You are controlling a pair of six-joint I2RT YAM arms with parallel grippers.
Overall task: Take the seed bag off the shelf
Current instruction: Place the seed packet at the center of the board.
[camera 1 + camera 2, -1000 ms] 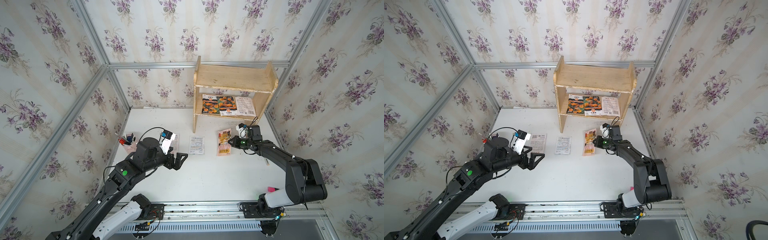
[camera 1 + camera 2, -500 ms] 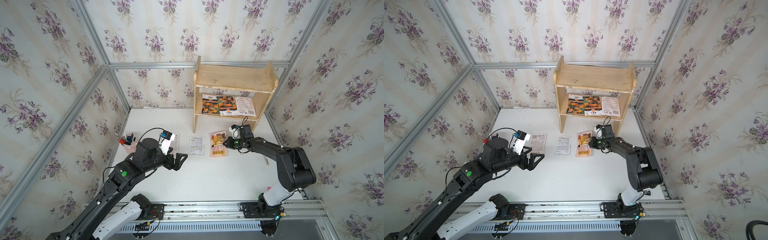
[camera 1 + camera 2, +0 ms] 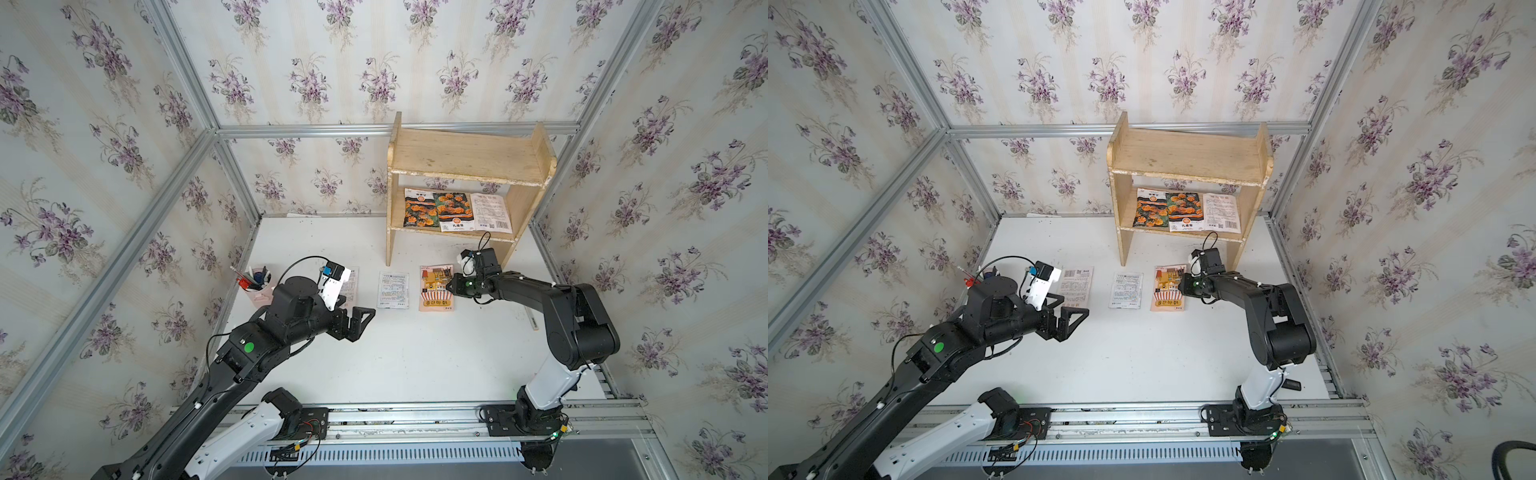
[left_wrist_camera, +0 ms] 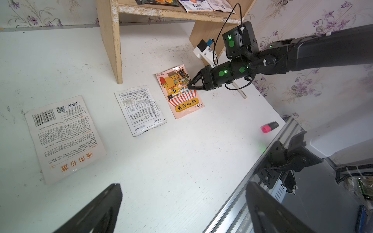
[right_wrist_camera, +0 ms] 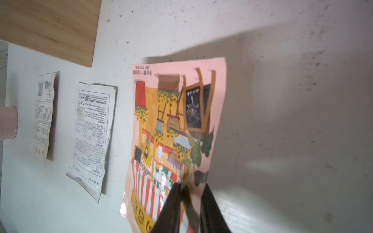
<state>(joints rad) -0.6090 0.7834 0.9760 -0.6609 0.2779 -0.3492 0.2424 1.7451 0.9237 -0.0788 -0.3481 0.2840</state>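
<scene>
My right claw (image 5: pixel 190 185) is showing only blurred tips, cut off at the frame edge. They are standing slightly apart over the bag's (image 5: pixel 171 121) edge, gripping nothing I can make out. The bag is lying flat on the table (image 3: pixel 415 353), before the shelf (image 3: pixel 465 156). My left claw (image 3: pixel 358 322) is hanging wide open, empty.

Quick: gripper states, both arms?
Left gripper: open, empty.
Right gripper: jaws slightly apart at the edge of the pink seed bag; cannot tell whether it grips.
</scene>
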